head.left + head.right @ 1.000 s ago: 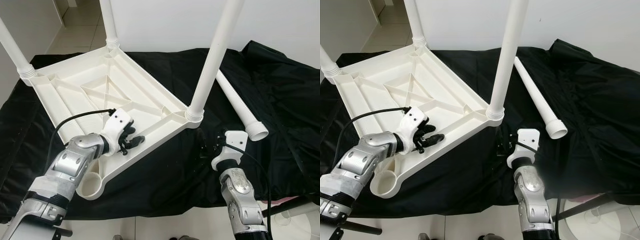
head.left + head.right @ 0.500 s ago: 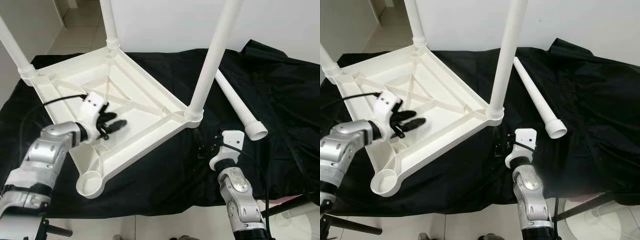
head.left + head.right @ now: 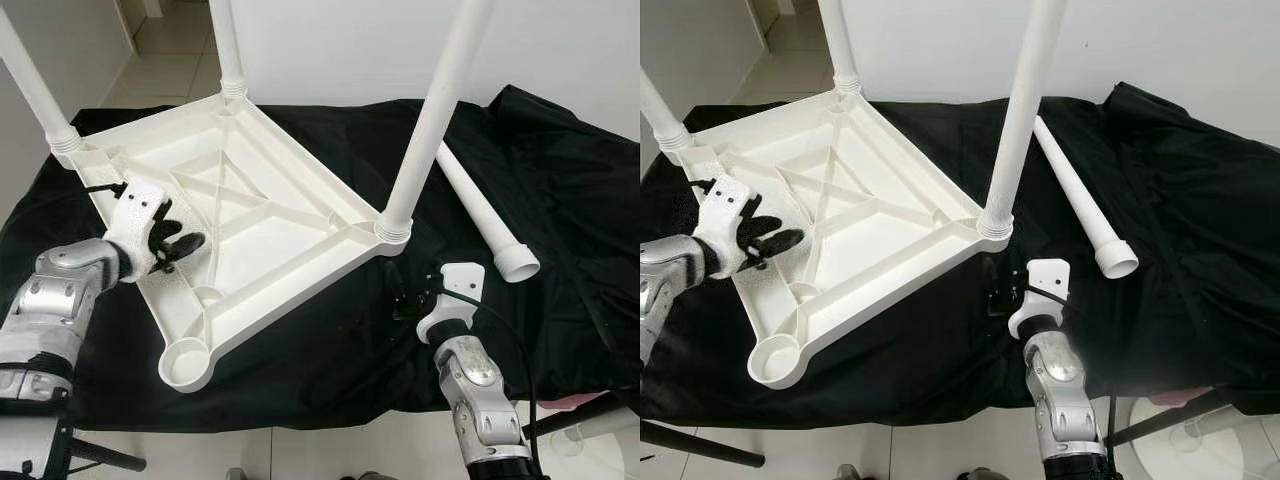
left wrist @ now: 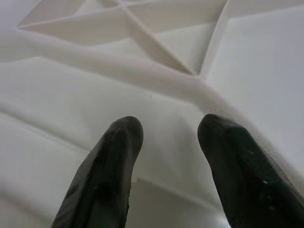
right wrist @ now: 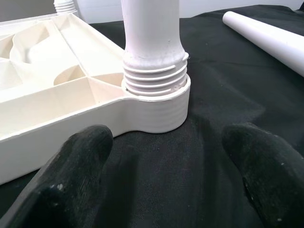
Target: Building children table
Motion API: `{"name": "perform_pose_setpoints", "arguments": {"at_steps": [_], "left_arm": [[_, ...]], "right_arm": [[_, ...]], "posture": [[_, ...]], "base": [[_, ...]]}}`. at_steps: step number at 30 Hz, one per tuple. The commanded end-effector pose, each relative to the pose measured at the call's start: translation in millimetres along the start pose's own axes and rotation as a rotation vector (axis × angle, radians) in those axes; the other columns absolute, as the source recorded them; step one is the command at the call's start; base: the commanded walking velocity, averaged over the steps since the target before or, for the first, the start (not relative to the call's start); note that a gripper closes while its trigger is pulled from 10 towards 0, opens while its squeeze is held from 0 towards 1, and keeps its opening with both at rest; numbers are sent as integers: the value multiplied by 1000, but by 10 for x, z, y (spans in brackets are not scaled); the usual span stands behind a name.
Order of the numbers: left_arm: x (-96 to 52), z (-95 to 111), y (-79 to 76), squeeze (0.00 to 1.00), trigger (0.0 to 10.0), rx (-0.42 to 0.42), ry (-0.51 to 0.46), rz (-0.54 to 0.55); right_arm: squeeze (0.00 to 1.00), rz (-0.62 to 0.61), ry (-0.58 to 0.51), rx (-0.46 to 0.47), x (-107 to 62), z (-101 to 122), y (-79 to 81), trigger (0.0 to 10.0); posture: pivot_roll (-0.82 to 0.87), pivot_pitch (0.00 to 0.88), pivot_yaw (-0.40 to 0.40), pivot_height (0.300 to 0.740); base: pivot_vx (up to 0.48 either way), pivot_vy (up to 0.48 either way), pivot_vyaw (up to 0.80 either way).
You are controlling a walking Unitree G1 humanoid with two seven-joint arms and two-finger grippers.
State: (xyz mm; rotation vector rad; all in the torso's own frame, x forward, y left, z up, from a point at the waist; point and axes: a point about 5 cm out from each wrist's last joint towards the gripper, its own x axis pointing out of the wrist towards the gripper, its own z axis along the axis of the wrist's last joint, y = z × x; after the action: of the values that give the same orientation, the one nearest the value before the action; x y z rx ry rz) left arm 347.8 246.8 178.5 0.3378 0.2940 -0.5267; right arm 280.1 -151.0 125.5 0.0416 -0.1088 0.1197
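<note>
No text, label, brand, number or sign can be read anywhere, neither on the upturned white plastic table (image 3: pixel 250 215) nor on the black cloth (image 3: pixel 560 200) under it

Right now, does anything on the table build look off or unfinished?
Yes. The near corner socket of the upturned tabletop has no leg, and the fourth leg lies loose on the black cloth, beside it.

A black cloth (image 3: pixel 560 180) covers the bench, and on it lie an upturned white tabletop (image 3: pixel 230 220) with three legs attached and one loose leg (image 3: pixel 480 215).
</note>
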Motion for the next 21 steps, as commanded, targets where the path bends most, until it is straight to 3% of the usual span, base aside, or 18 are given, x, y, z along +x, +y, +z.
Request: {"name": "perform_pose_setpoints", "arguments": {"at_steps": [1, 4, 6, 10, 14, 15, 21], "left_arm": [[-16, -99, 24, 0, 10000, 42, 51, 61], [-43, -173, -18, 0, 10000, 134, 95, 18], [-43, -180, -31, 0, 10000, 151, 98, 5], [-53, -179, -273, 0, 10000, 200, 74, -176], [-52, -190, -322, 0, 10000, 205, 78, -208], [-54, -219, -446, 0, 10000, 219, 85, -289], [-61, -251, -589, 0, 10000, 232, 89, -379]], "right_arm": [[0, 12, 2, 6, 1, -22, 15, 10000], [0, 20, 3, 5, 16, -29, 17, 10000], [0, 21, 3, 5, 18, -31, 17, 10000], [0, 36, 9, 1, 25, -46, 28, 10000], [0, 39, 10, 0, 30, -48, 32, 10000], [0, 45, 9, -1, 43, -49, 39, 10000], [0, 49, 9, -1, 54, -54, 45, 10000]], "posture": [[-67, 86, 1, 740], [-64, 82, -2, 740], [-64, 82, -2, 740], [-54, 71, -9, 740], [-53, 68, -9, 740], [-51, 63, -8, 740], [-50, 57, -5, 740]], "base": [[0, 0, 0], [0, 0, 0], [0, 0, 0], [0, 0, 0], [0, 0, 0], [0, 0, 0], [0, 0, 0]]}}
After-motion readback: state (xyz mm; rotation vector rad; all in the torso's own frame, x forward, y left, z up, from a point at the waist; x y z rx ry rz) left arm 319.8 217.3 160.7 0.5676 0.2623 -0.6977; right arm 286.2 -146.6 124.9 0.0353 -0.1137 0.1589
